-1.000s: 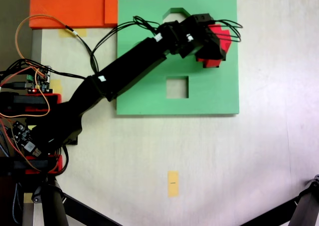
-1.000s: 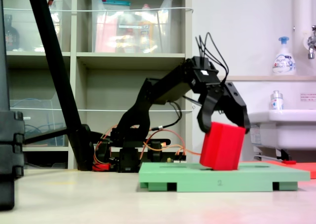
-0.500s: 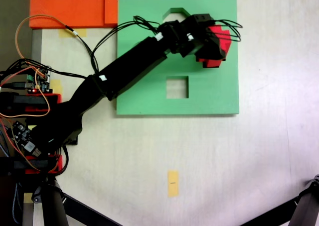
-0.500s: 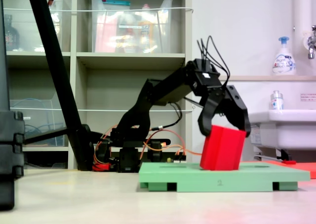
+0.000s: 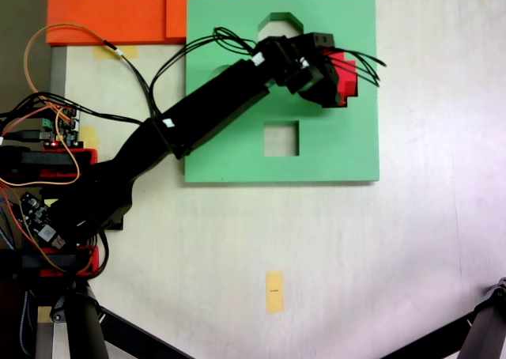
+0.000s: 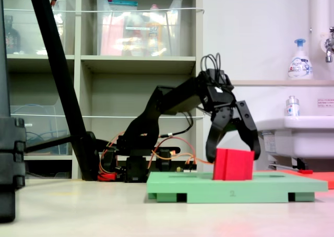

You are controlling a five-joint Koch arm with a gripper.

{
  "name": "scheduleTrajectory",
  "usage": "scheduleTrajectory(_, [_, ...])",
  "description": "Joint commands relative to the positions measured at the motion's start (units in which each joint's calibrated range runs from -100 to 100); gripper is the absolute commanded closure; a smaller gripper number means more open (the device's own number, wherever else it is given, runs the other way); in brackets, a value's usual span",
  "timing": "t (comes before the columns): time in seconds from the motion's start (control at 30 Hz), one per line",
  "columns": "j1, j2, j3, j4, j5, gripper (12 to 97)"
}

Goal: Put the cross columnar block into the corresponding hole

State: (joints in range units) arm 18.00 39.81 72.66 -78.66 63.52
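The pale surface (image 5: 356, 248) carries a black Koch arm (image 5: 198, 118) that reaches from its base at the left edge of the top-down fixed view up and to the right, over a green square foam board (image 5: 237, 157). In the side-on fixed view the same arm (image 6: 167, 98) arches from its base by the shelving unit (image 6: 104, 64) and bends down at the wrist above the board (image 6: 235, 187), which lies flat on the surface (image 6: 78, 205).

An orange foam sheet (image 5: 111, 11) lies at the upper left of the top-down view, touching the board's upper left corner. The board shows a square cutout (image 5: 281, 138) near its bottom edge and an octagonal cutout (image 5: 278, 20) near its top edge, both open.

The cross columnar block (image 6: 233, 164), bright red, stands upright on the board's right half, with its lower part sunk into the corresponding hole, which cannot be seen itself. From above, the block (image 5: 345, 78) shows just to the right of the wrist, partly covered by it.

The gripper (image 6: 232, 152) hangs straight over the block with its jaws spread wide, one tip at each upper side of the block. The tips do not touch the foam board. From above, the gripper (image 5: 330, 81) sits over the block's left part.

A small yellow tape strip (image 5: 273, 292) lies on the surface well below the board.
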Motion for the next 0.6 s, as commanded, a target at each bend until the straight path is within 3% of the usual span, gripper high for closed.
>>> scheduleTrajectory(0.0, [0.59,-0.14,1.92,-0.54,-0.63,60.1])
scheduleTrajectory(0.17, [0.49,0.14,1.92,-2.56,-1.37,54.6])
scheduleTrajectory(0.23, [0.49,-0.56,1.92,-2.66,-1.42,48.7])
scheduleTrajectory(0.27, [0.49,-1.26,1.92,-3.24,-1.42,42.1])
scheduleTrajectory(0.33, [0.49,-3.08,2.02,-3.62,-1.42,17.2])
scheduleTrajectory(0.37, [0.44,-4.19,2.02,-3.72,-1.56,13.2])
scheduleTrajectory(0.57, [0.29,-16.34,2.02,-6.7,-4.05,13.4])
